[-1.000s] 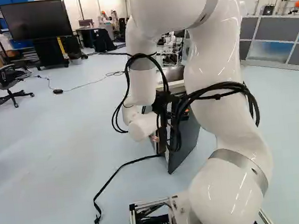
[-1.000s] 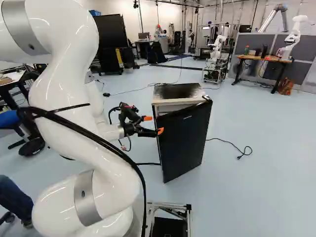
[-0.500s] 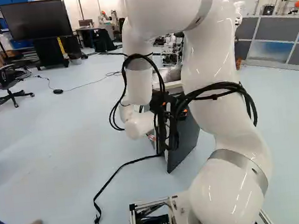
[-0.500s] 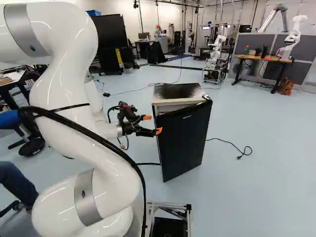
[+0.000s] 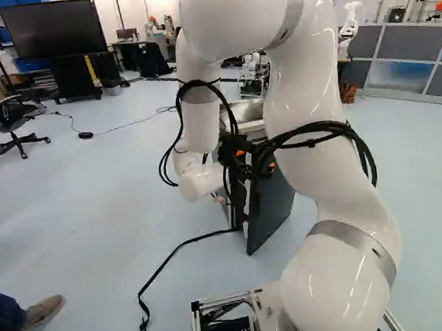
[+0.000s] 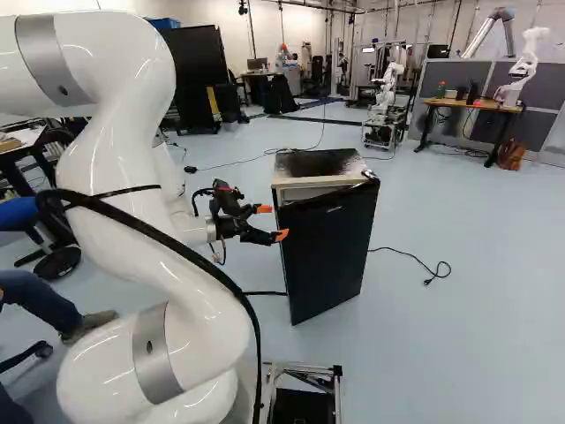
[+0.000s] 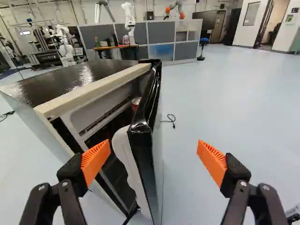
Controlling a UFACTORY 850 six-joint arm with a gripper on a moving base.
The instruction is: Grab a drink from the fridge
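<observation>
Right base view, centre: the fridge point(image 6: 313, 163) stands ajar, a red can point(image 7: 136, 101) inside. The gripper point(image 7: 153, 143) is open, empty. Its pull should suit the door's point(image 6: 327, 256) rigid near edge; the can, likely slick, wants a mid-body hold.

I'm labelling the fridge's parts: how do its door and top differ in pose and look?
The door stands upright and ajar, while the top lies flat. The door's outer face is black, whereas the top has a pale strip along its front. Both are dark and shiny.
</observation>
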